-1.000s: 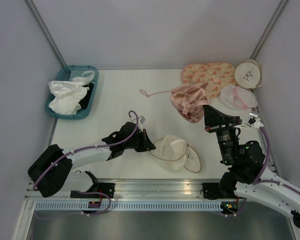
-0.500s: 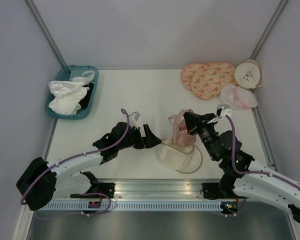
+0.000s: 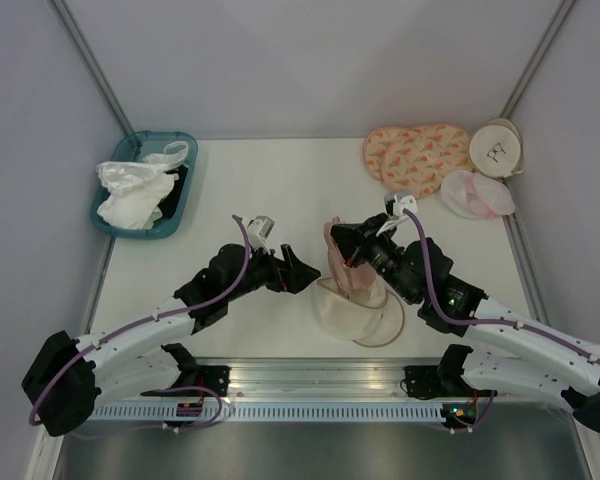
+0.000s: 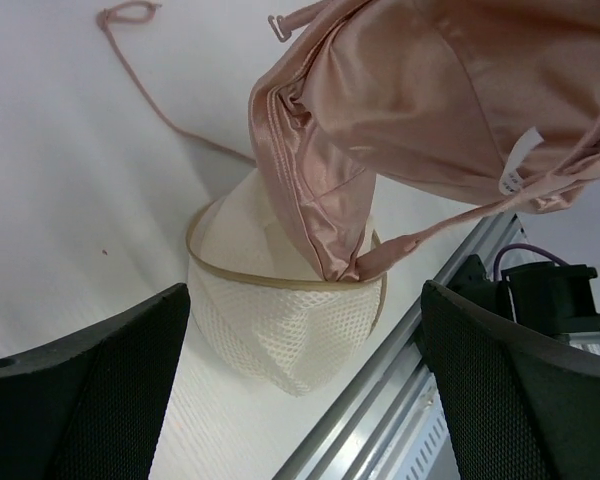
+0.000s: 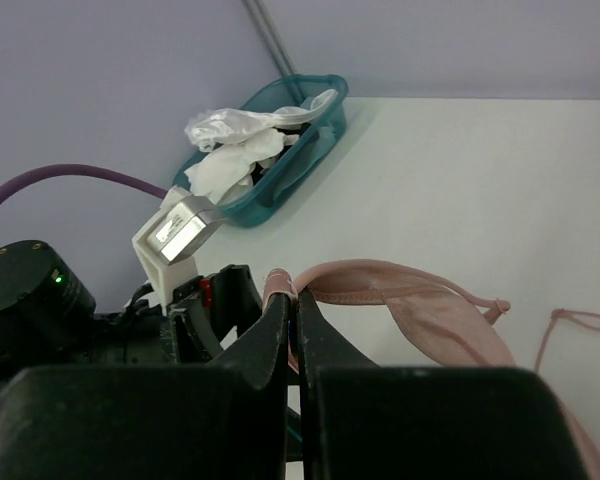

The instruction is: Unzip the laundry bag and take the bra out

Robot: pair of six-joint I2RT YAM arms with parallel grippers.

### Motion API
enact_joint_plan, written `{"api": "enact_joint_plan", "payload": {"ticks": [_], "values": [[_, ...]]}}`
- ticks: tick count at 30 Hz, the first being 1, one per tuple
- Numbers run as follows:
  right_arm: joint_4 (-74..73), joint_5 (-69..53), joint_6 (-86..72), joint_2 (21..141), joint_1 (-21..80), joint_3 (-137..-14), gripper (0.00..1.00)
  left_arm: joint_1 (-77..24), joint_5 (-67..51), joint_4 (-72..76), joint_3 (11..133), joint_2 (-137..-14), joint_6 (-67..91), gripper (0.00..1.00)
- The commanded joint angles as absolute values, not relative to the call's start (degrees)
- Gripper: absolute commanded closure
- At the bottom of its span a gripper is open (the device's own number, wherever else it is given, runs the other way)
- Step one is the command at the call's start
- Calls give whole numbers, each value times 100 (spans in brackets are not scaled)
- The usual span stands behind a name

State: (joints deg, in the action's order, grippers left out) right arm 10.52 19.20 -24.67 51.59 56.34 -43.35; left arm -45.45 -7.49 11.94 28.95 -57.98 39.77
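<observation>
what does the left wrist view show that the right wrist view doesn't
Only left wrist: the open bag under the hanging bra, and the rail.
Only right wrist: the basket of white cloths, and the right hand shut on the bra's edge.
Both: the bra, one loose strap, and the table.
</observation>
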Motion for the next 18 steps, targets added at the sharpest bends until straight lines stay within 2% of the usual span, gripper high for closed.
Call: {"api": "enact_joint_plan", "payload": {"ticks": [1, 9, 16, 18], "values": [[1037, 1268, -2312, 5229, 5608, -4798, 100, -4562, -589, 1809, 2839, -5774, 3219, 0], [686, 230, -2575, 5291, 5502, -5211, 100, -4562, -879, 4190, 1987, -6240, 1997, 0], [176, -457, -2883, 5291, 5379, -5572, 100, -4553, -765, 4482, 1986, -6214, 1538, 1], [132, -624, -2953, 5309, 5361, -5572, 100, -4553, -791, 4500, 2056, -6205, 1529, 5]]}}
